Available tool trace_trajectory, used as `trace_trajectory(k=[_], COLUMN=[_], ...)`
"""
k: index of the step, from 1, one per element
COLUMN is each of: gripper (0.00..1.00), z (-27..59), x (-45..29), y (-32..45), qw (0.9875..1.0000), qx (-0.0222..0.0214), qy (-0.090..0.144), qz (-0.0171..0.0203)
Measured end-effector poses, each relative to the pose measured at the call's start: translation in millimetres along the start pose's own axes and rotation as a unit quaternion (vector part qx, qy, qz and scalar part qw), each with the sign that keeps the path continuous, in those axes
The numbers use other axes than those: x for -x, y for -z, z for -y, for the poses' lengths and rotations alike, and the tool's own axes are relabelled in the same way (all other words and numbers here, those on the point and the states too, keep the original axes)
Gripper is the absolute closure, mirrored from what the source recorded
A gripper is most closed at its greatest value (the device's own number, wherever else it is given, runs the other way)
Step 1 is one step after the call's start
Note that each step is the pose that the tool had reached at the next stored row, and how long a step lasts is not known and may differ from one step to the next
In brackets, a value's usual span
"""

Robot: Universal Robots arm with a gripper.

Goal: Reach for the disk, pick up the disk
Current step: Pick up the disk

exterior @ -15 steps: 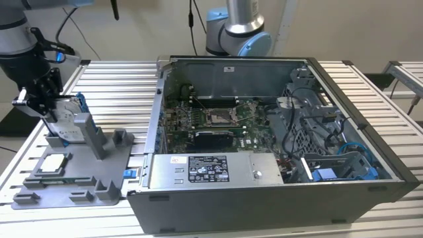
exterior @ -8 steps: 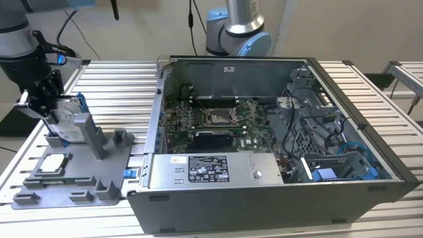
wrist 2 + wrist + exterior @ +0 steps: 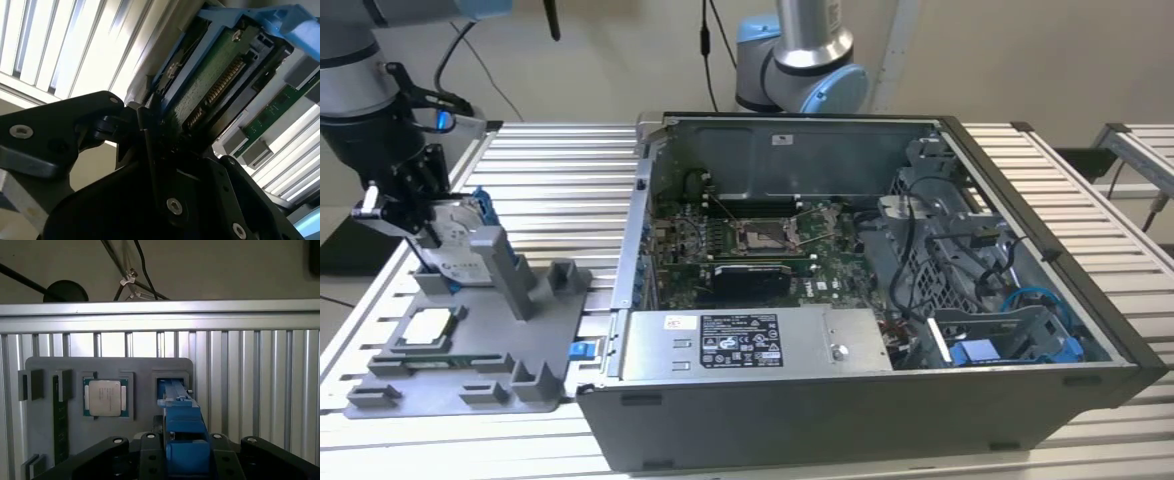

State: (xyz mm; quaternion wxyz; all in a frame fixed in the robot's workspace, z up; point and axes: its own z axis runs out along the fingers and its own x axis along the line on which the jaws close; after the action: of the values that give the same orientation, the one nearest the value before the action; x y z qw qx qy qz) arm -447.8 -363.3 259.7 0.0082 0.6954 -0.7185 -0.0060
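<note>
The pincer [image 3: 424, 228] was clamped on the disk [image 3: 459, 252], upright in the grey tray [image 3: 480, 362] near a chip [image 3: 430, 325]. An open case [image 3: 854, 405] stood just beside on the desk [image 3: 560, 170].

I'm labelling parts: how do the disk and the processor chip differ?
The disk stands on edge in its slot; the processor chip lies flat. The disk is framed in blue; the processor chip is rimmed in green. The tool is at the disk, not the processor chip. Both sit in the grey fixture.
</note>
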Motion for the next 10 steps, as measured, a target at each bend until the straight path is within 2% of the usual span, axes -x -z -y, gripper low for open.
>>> trace_trajectory(k=[8, 10], gripper=[1.00, 1.00], z=[0.0, 0.0], x=[0.0, 0.1], y=[-0.1, -0.2], qw=[1.0000, 1.0000], qx=[0.0000, -0.0001], qy=[0.001, 0.001], qz=[0.0000, -0.0010])
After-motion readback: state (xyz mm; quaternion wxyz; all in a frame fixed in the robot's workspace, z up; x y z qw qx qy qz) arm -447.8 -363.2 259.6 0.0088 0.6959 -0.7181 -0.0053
